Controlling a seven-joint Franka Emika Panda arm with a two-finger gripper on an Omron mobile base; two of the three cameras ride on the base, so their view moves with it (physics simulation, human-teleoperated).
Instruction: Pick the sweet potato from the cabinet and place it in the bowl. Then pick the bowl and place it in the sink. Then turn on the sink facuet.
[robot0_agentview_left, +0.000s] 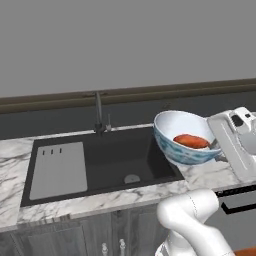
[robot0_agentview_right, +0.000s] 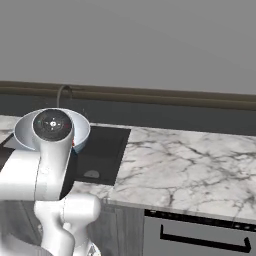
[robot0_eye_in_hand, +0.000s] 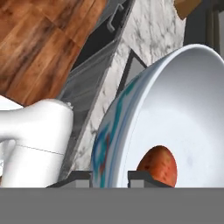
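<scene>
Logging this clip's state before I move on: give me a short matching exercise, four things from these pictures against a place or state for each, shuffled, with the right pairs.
Things:
1. sweet potato
2. bowl
3. sink faucet
4. drainboard panel

Places or states:
A. stands upright at the back edge of the sink
B. lies flat in the left part of the sink
C. lies inside the bowl
D. held tilted above the sink's right edge, its rim between the fingers of the gripper

Pairs: 1-C, 2-D, 3-A, 4-B

Kitchen, sink (robot0_agentview_left: 115, 160) (black), marble counter (robot0_agentview_right: 190, 160)
</scene>
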